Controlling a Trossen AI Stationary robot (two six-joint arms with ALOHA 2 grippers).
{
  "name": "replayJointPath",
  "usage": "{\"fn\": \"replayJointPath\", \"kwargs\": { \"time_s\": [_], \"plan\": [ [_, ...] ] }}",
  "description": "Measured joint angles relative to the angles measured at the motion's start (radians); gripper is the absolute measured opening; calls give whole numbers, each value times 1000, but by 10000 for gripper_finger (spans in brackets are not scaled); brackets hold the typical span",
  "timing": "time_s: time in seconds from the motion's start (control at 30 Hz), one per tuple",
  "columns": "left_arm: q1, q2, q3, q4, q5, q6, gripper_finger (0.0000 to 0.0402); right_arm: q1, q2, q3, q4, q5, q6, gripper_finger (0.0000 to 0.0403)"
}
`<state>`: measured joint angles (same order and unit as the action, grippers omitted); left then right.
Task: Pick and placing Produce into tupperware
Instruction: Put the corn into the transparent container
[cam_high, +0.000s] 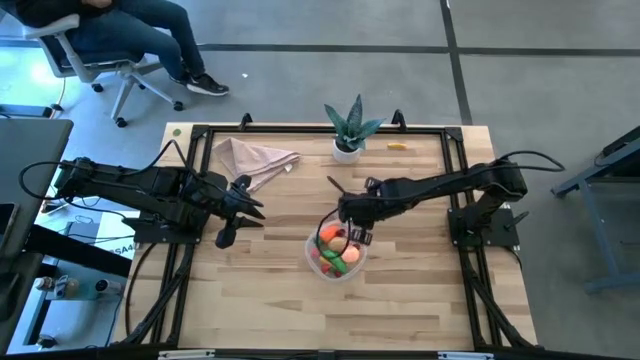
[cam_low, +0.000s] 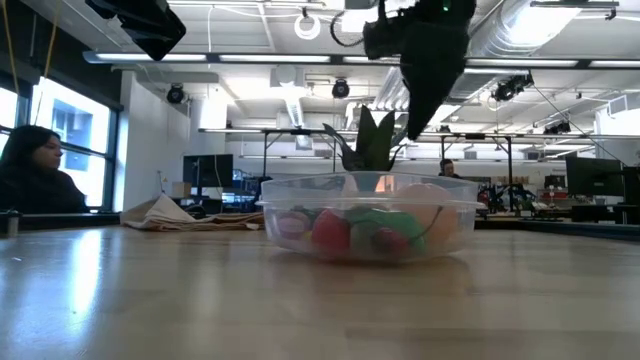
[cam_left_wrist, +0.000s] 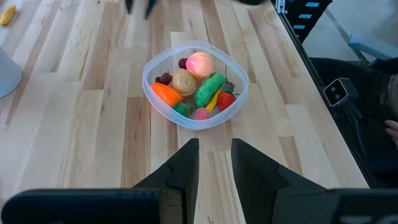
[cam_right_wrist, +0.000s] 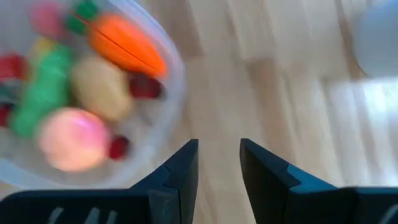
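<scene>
The clear round tupperware (cam_high: 336, 256) sits mid-worktop (cam_high: 260, 290), heaped with produce (cam_left_wrist: 198, 92): orange carrot, green cucumber, pink peach. The right gripper (cam_high: 352, 234) hangs at its rim, fingers slightly parted, empty. The left wrist view shows the left gripper (cam_left_wrist: 214, 163) pressed nearly together, well apart from the tub.

Clear whitish tupperware (cam_left_wrist: 239, 84), orange carrot (cam_left_wrist: 165, 94), green cucumber (cam_left_wrist: 209, 88), pink peach (cam_left_wrist: 199, 63), pale striped wood table (cam_left_wrist: 93, 124)

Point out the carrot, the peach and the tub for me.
carrot (cam_left_wrist: 165, 94): left wrist view, middle of its orange body.
peach (cam_left_wrist: 199, 63): left wrist view, top of the pink fruit.
tub (cam_left_wrist: 239, 70): left wrist view, clear rim.
</scene>
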<state>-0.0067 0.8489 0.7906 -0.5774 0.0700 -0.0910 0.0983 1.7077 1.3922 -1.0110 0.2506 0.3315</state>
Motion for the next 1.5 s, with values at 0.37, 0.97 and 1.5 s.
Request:
{"fn": "replayJointPath", "kwargs": {
  "time_s": [0.37,0.97,1.5],
  "plan": [
    [0,0,0,0,0,0,83,-270,-155,0,-147,24,-191,110],
    [0,0,0,0,0,0,83,-935,-165,0,-105,-219,-675,110],
    [0,0,0,0,0,0,83,-1090,129,0,-36,-289,-878,110]
  ]
}}
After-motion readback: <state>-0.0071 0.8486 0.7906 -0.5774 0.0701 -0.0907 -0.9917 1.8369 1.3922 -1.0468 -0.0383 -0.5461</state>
